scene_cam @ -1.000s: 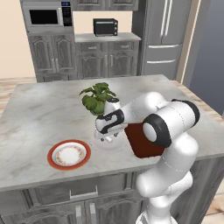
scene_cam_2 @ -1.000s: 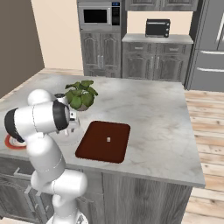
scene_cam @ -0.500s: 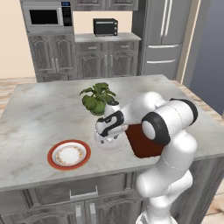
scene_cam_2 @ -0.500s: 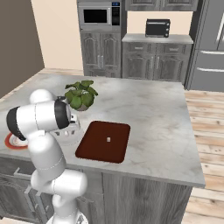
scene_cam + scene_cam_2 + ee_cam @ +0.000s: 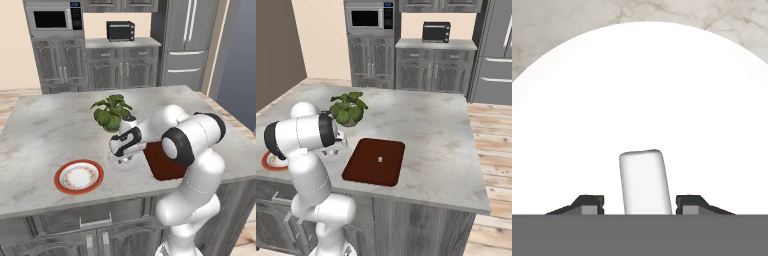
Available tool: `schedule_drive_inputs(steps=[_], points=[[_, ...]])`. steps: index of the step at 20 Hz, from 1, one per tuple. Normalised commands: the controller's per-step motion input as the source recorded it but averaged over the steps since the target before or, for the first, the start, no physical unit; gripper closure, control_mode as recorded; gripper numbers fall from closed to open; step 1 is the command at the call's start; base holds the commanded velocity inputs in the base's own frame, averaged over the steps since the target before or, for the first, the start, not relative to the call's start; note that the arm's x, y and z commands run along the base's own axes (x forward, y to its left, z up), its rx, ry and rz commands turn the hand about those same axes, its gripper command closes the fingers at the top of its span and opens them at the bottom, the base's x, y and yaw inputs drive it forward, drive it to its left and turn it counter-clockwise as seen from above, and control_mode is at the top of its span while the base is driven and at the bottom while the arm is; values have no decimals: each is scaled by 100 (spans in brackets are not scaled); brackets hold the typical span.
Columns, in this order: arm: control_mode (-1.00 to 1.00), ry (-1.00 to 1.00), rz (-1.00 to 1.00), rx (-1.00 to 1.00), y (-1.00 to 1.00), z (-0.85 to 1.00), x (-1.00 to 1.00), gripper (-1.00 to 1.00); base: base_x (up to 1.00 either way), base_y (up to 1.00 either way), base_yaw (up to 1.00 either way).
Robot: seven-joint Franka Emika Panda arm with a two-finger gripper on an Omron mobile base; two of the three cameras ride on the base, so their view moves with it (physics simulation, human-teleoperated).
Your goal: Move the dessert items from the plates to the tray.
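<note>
A short white cylinder (image 5: 643, 181) lies on the plain white plate (image 5: 640, 80). My gripper (image 5: 641, 205) is open and low over it, one fingertip (image 5: 587, 205) on each side of the cylinder with a gap to it. From the left base, the gripper (image 5: 122, 158) hangs just above the white plate (image 5: 116, 170), with the orange-rimmed plate (image 5: 79, 176) to its left, nothing visible on it. The dark red-brown tray (image 5: 376, 161) lies to the right of the hand and carries a small pale lump (image 5: 379, 159); my arm hides part of the tray (image 5: 162, 162).
A potted plant (image 5: 112, 112) stands right behind the white plate, close to my hand. The counter's front edge (image 5: 100, 202) runs just below the plates. The orange-rimmed plate (image 5: 268, 162) is partly behind my arm in the right base view.
My hand has sunk slightly toward the white plate. Plates, tray and plant have not moved.
</note>
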Motion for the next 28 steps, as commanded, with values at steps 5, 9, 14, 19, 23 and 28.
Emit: schedule_drive_inputs(steps=[5,9,14,19,23,28], points=[[-100,0,0,0,0,0,0,100,0,0,0],[-100,0,0,0,0,0,0,100,0,0,0],[-100,-1,0,0,-12,44,0,100,0,0,0],[-100,0,-2,0,-38,66,-8,100,0,0,0],[-100,0,-7,0,-96,53,-18,100,0,0,0],[-100,0,-7,0,-93,30,0,100,0,0,0]])
